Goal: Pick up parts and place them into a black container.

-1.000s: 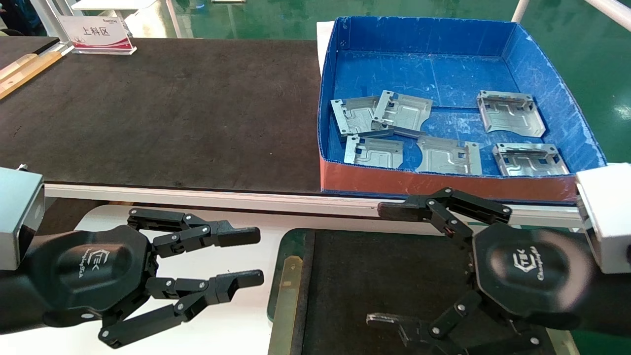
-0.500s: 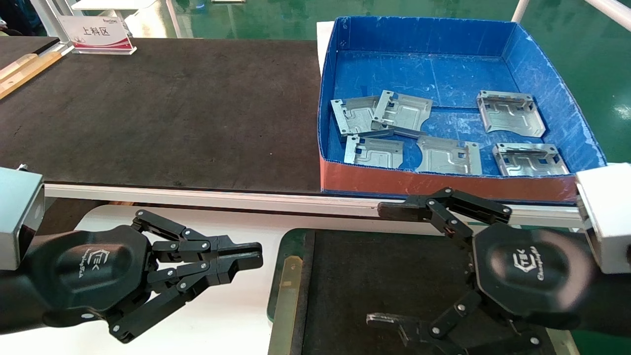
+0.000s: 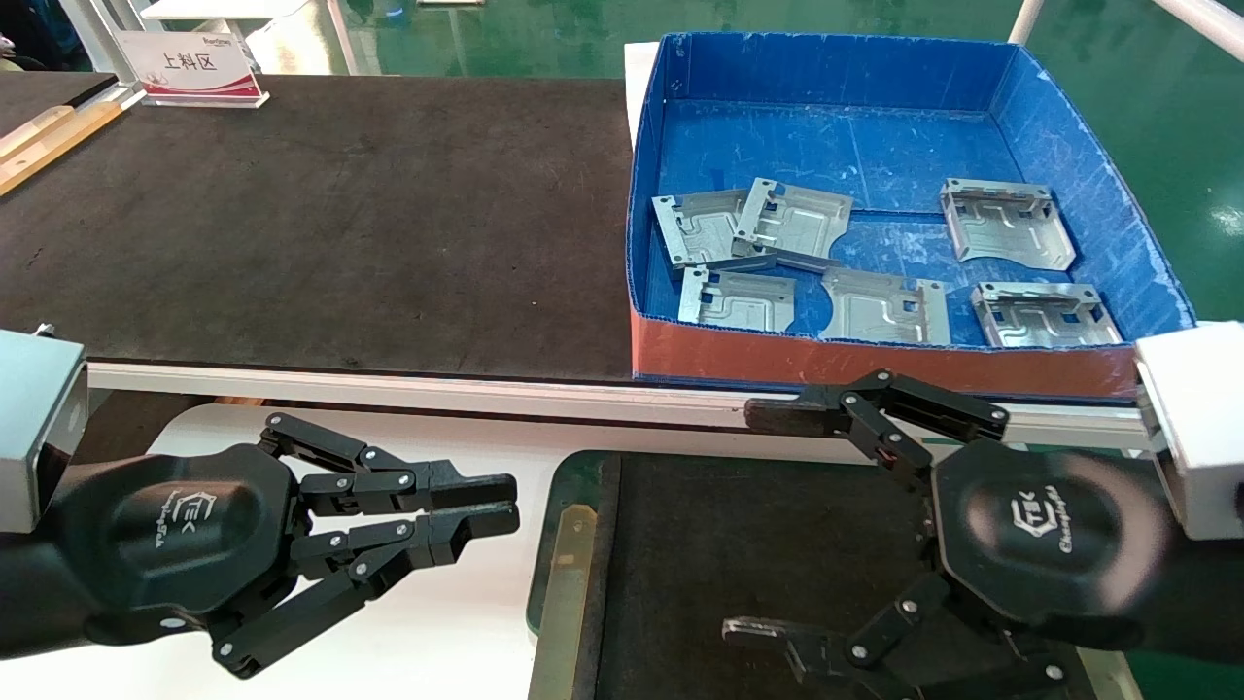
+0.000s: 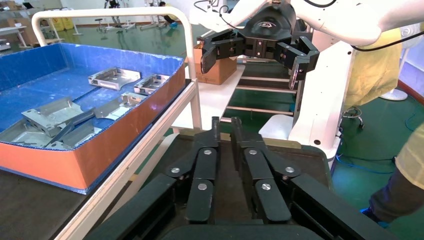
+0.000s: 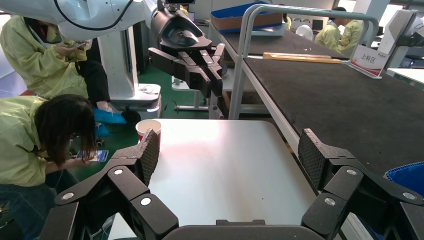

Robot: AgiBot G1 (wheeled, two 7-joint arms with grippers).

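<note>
- Green workshop floor surrounds a dark bench mat (image 3: 321,214).
- Right gripper (image 3: 768,525) hovers spread wide and empty over the black container (image 3: 569,583), which holds nothing.
- Left gripper (image 3: 486,506), pinched closed on nothing, hangs beside it.
- Parts (image 3: 753,228) lie overlapped in the blue box (image 3: 875,360); a grab could snag two or clip its wall.

- Black tray (image 3: 758,544): near end cut off by the head view's lower edge; right part hidden behind the right gripper (image 3: 768,525).
- Right gripper: lower finger partly cut off at the lower edge.
- Metal plates (image 3: 753,233): two overlap in the blue box (image 3: 1079,165), hiding part of the lower one.
- Sign (image 3: 190,63): small print too small to read.
- Left arm (image 3: 29,583): cut off at the frame's left edge.
</note>
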